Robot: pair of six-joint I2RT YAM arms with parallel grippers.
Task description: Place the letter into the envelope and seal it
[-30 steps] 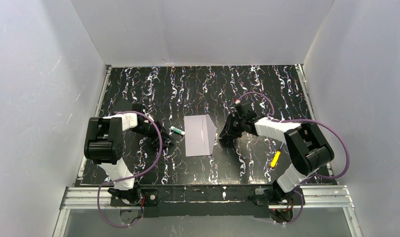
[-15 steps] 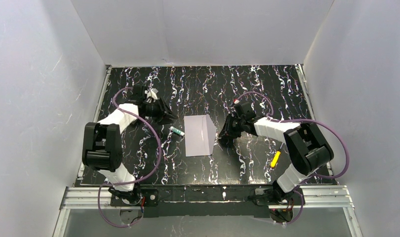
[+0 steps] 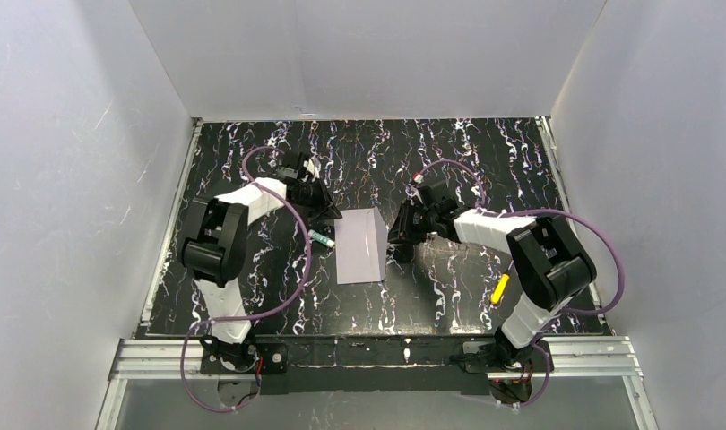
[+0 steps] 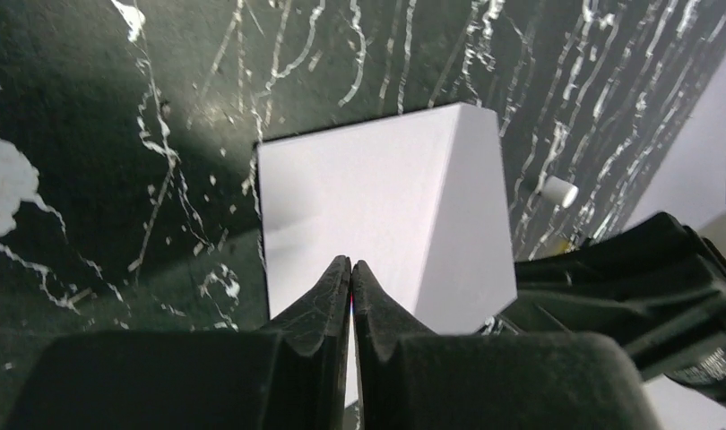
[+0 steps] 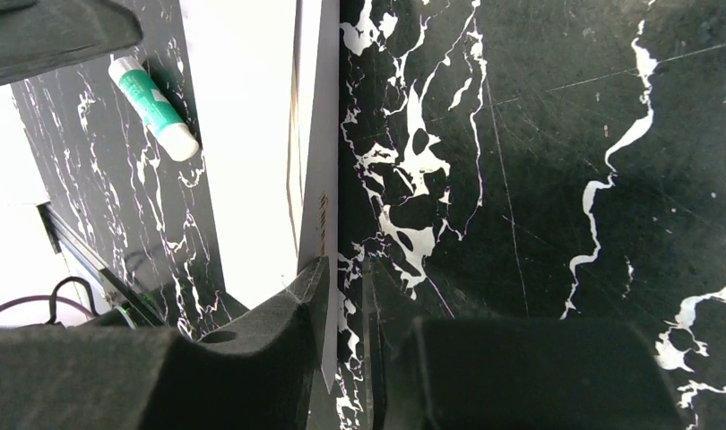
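- Top external: we log the envelope (image 3: pixel 359 246) lying flat on the marbled table (image 3: pixel 467 161), between the two arms, with a glue stick (image 3: pixel 321 237) just beside its left edge.
- Left gripper (image 4: pixel 350 266): the fingers are pressed together with nothing between them, poised over the envelope's pale face. We cannot tell whether they touch it.
- Right gripper (image 5: pixel 344 269): the jaws stand a narrow slot apart. The envelope's right edge sits in that slot against one finger, and table shows through the rest of the gap, so we do not enter it as clamped.
- The letter (image 5: pixel 294 170): it shows only as a thin tan edge under the folded-over panel. We judge it to be tucked inside.
- Handling: we rate the envelope light, thin and limp, easily creased, and apt to slide on the smooth table. Its flat faces offer no purchase. The best hold, in our judgement, is the raised fold along the right edge, with the other fingers pressing the body down.
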